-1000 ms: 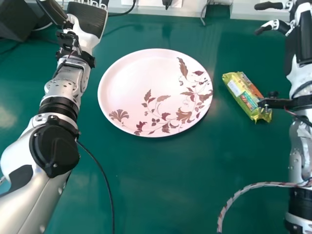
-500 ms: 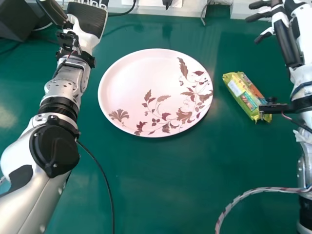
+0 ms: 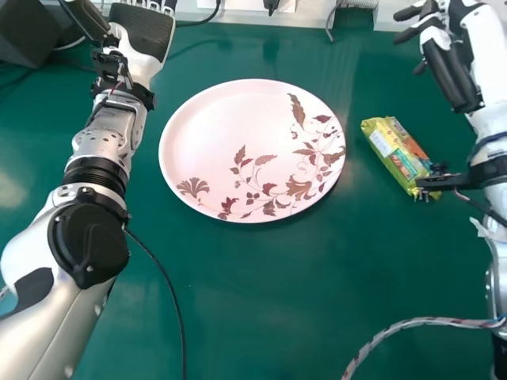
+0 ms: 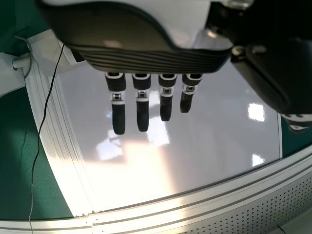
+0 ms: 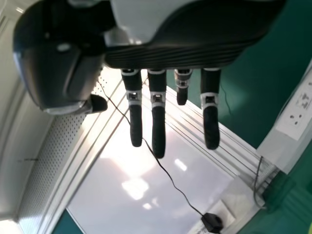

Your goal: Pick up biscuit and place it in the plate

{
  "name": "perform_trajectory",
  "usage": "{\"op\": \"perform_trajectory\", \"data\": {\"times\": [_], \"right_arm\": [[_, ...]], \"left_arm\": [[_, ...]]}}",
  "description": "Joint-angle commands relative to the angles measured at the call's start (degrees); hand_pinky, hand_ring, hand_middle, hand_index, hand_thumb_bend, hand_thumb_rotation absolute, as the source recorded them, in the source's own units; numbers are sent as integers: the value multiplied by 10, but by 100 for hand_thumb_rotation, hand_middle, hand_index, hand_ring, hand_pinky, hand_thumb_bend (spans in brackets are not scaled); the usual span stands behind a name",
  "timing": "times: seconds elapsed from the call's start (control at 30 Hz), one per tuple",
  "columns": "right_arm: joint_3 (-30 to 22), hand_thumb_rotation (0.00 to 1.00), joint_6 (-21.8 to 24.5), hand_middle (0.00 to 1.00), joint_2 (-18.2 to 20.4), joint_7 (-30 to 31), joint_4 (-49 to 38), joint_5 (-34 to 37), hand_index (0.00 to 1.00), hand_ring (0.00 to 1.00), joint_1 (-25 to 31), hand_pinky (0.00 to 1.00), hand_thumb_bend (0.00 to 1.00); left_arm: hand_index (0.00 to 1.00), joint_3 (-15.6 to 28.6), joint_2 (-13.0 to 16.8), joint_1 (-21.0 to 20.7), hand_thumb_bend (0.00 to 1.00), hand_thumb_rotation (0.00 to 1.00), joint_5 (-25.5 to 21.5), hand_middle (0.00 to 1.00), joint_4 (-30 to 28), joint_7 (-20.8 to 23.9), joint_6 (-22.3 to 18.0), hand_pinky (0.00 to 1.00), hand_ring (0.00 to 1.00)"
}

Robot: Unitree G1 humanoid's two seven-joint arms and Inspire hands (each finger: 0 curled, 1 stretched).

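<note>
The biscuit packet [image 3: 400,156], yellow-green with a white label, lies slanted on the green table, right of the plate. The pink plate [image 3: 230,142] with brown leaf patterns lies flat in the middle. My right hand [image 3: 450,67] is beyond the packet at the upper right, apart from it; the wrist bracket covers the packet's near end. In the right wrist view the right hand [image 5: 158,109] has straight fingers. My left hand [image 3: 142,32] rests at the upper left, beyond the plate; in the left wrist view the left hand [image 4: 141,105] has its fingers extended, holding nothing.
A dark box [image 3: 30,33] stands at the far left. White trunking [image 3: 356,16] and cables run along the table's far edge. A thin black cable [image 3: 170,293] lies beside the left arm, and a braided cable [image 3: 420,323] curves at the lower right.
The right hand and forearm have shifted and turned at the upper right, with the fingers coming further into the head view. The left arm, plate and packet have stayed in place.
</note>
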Motion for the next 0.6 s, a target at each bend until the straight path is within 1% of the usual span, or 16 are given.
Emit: {"op": "perform_trajectory", "data": {"times": [0.0, 0.1, 0.27, 0.33, 0.4, 0.43, 0.57], "right_arm": [[10, 45, 15, 53, -12, 8, -20, -27, 62, 47, 8, 34, 38], [24, 46, 30, 53, -19, 14, -35, -63, 62, 48, 10, 34, 37], [36, 43, 42, 53, -18, 23, -52, -105, 62, 48, 11, 34, 38], [41, 44, 48, 53, -19, 28, -58, -123, 62, 48, 11, 34, 38], [48, 46, 58, 53, -19, 33, -64, -146, 62, 48, 11, 34, 37], [52, 45, 62, 53, -18, 36, -66, -158, 61, 48, 11, 34, 37], [64, 45, 73, 56, -17, 44, -69, -205, 61, 50, 9, 34, 38]], "left_arm": [[100, -6, 2, -8, 100, 93, 4, 96, 3, 0, -2, 69, 86], [100, -7, 2, -8, 100, 93, 4, 96, 3, -1, 0, 68, 86], [100, -7, 3, -7, 100, 93, 6, 96, 5, -6, -4, 70, 87], [100, -7, 2, -7, 100, 92, 5, 96, 4, -6, -2, 69, 87], [100, -8, 1, -7, 100, 92, 6, 95, 3, -5, -3, 70, 87], [100, -9, 1, -7, 100, 92, 7, 95, 2, -6, -5, 71, 87], [100, -6, 1, -7, 100, 93, 5, 94, 4, -5, -5, 72, 87]]}}
